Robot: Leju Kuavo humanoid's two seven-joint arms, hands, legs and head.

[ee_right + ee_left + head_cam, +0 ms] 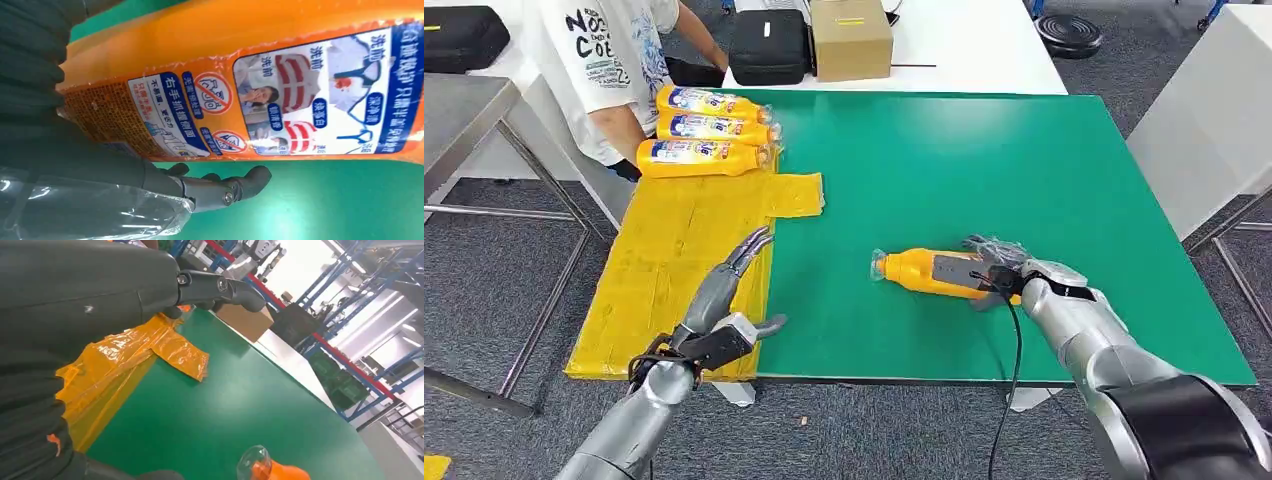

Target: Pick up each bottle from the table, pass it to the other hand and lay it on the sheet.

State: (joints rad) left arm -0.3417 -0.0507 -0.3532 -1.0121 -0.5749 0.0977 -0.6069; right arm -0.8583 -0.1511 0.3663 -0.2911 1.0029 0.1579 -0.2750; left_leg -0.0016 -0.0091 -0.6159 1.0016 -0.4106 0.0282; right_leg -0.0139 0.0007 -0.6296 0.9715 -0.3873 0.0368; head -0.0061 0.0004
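While the orange bottle (pixel 934 273) lies on its side on the green tabletop (pixel 984 170), at about 5 o'clock from the middle, you can see the right hand (pixel 1002 268) on its base end, cap pointing to 9 o'clock. Your right wrist view shows the label close up with the fingers along the bottle's lower edge; the dark thumb is mostly cut off, so whether they truly grip it you cannot tell. At 9 o'clock from the bottle, the left hand (pixel 729 300) hovers over the yellow sheet's (pixel 664 270) edge, fingers straight, spread and holding nothing. At 11 o'clock, three more bottles (pixel 709 130) lie side by side at the sheet's far end, beside a person (pixel 614 60) whose upper body is cut off.
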